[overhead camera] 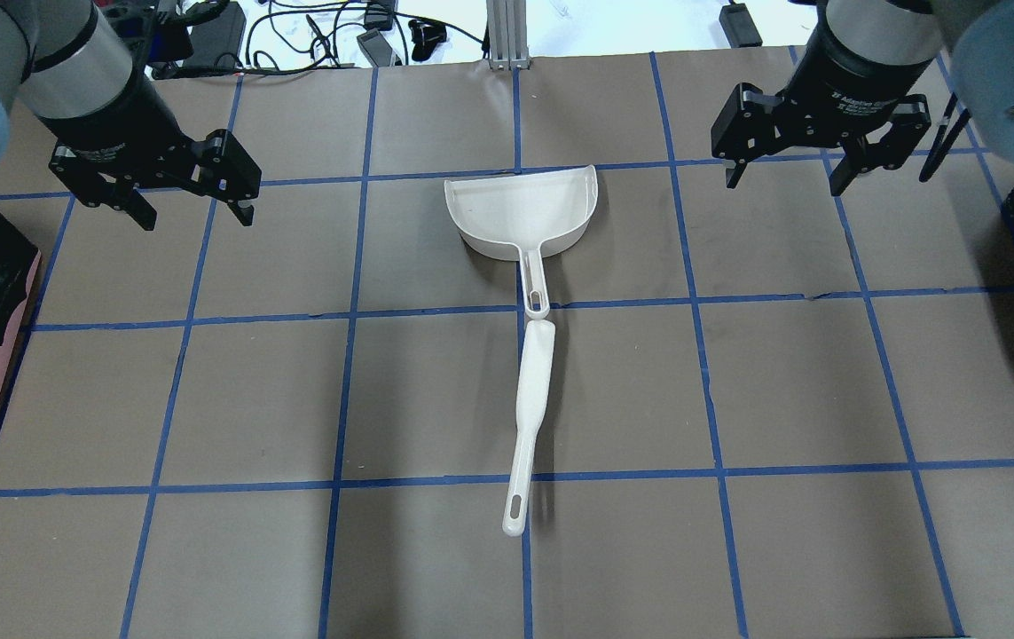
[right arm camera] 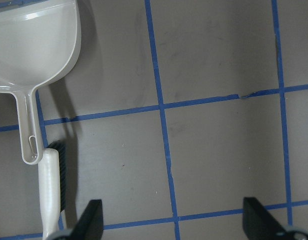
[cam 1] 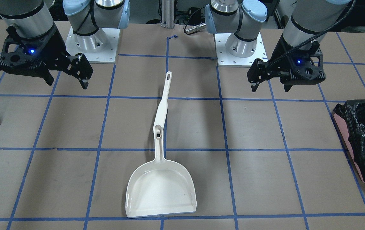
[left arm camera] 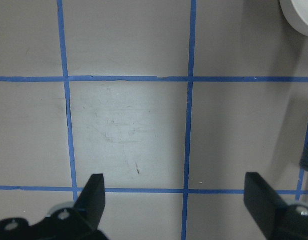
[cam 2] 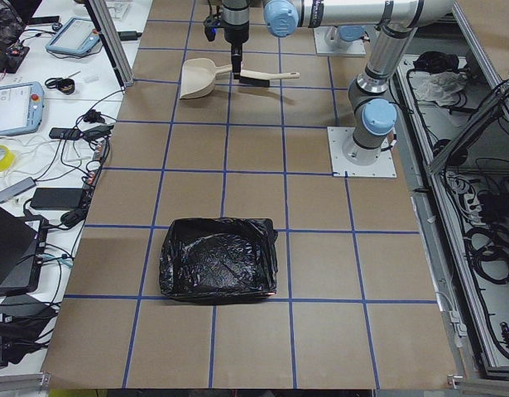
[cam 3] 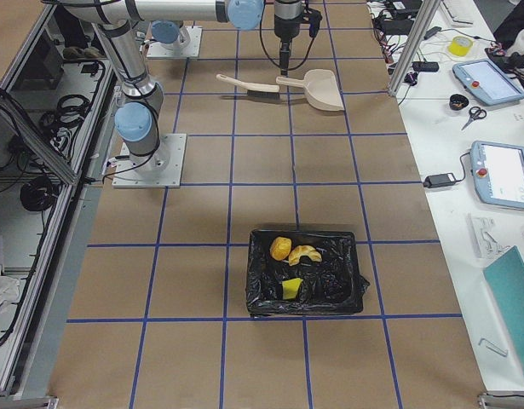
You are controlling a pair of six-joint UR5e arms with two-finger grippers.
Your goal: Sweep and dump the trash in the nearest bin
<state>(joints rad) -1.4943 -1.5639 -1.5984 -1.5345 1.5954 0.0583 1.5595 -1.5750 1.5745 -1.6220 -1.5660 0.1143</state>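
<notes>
Three bits are seen in the right-side view inside the black-lined bin at the robot's right end: an orange ball, a pale slice just beside it, and a yellow block nearer the camera. No bit is seen on the table, so the sweeping is judged done. The dustpan lies flat mid-table with the brush touching its handle end. Both are well apart from the bin.

The left gripper and right gripper are held above the table to either side of the dustpan, fingers spread wide, with nothing gripped.

Little risk is judged to remain. If either arm were lowered or swung inward carelessly, the dustpan or brush could be struck and pushed. A low sweep outward could catch a bin liner.
</notes>
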